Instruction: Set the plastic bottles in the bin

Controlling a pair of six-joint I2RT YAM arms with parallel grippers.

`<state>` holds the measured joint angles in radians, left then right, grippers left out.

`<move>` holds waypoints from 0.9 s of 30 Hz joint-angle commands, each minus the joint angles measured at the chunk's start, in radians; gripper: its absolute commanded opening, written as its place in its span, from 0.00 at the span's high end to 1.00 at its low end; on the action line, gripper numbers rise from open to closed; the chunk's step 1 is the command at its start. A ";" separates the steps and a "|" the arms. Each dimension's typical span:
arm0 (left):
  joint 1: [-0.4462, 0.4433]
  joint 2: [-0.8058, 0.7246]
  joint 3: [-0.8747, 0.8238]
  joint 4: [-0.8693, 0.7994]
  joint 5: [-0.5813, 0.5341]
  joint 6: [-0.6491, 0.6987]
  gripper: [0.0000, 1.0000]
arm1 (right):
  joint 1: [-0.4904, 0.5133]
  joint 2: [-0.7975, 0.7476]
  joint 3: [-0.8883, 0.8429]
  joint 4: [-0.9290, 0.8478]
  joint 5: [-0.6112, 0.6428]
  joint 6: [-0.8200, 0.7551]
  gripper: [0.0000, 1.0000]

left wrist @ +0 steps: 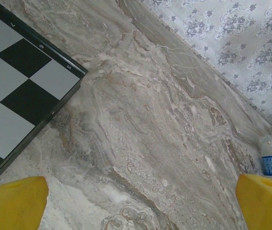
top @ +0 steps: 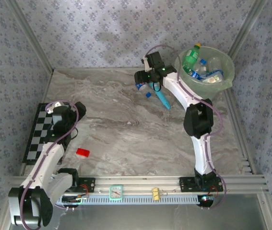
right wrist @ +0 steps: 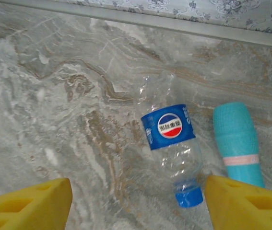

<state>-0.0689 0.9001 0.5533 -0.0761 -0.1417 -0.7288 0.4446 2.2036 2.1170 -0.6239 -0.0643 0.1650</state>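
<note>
Bottle [right wrist: 171, 143] lies on table [right wrist: 54, 96] beside teal tube [right wrist: 236, 143] | blue label, round red-white-blue logo, I can't read its script | right gripper [right wrist: 138, 205] spread, empty | left gripper [left wrist: 140, 201] wide, empty

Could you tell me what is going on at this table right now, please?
The right pincer hangs open over a clear blue-labelled bottle lying on the marble table beside a teal tube, not gripping it. Several bottles already lie in the pale green bin at the far right corner. The left pincer is open above the table near the checkerboard.
</note>
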 commanded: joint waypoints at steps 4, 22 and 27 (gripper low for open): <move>0.011 -0.004 -0.008 0.041 0.062 0.002 0.00 | -0.010 0.169 0.246 -0.179 0.129 -0.135 0.16; 0.011 0.046 -0.007 0.081 0.160 -0.015 0.00 | -0.068 0.383 0.368 -0.132 0.074 -0.155 0.00; 0.011 0.046 -0.004 0.078 0.169 -0.020 0.00 | -0.067 0.409 0.370 -0.125 0.017 -0.134 0.00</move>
<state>-0.0654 0.9459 0.5503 -0.0219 0.0082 -0.7361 0.3752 2.5732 2.4592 -0.7364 -0.0013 0.0109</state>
